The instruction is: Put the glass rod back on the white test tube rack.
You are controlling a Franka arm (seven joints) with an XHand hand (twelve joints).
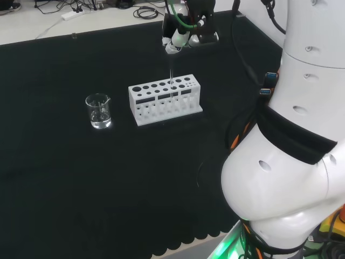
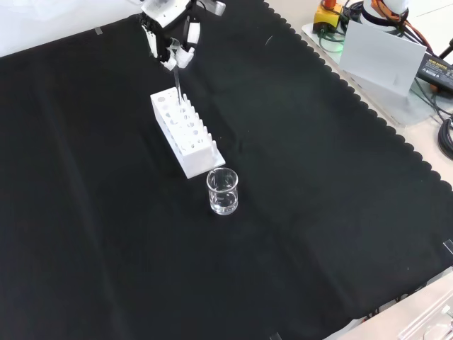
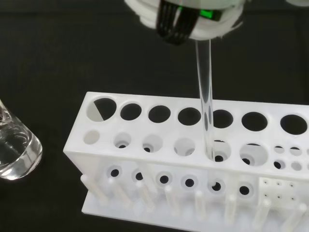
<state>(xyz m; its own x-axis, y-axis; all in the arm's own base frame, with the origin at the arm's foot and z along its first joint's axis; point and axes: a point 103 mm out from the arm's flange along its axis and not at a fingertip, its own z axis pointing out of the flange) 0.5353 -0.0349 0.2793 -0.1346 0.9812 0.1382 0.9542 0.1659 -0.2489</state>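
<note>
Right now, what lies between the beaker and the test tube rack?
Only bare black cloth in the head view: the glass beaker stands apart from the white test tube rack, nothing between them.

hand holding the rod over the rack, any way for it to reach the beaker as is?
Probably not as is: the hand is shut on the glass rod, whose tip is in a hole of the white rack. The beaker stands clear beyond the rack's end, nothing around it.

The hand [image 2: 170, 39] hung at the far end of the bench, palm turned down and fingers [image 1: 173, 44] curled together, pinching something thin. The arm's [image 1: 291, 162] big white links bulked near its base, reaching out over the cloth.
</note>
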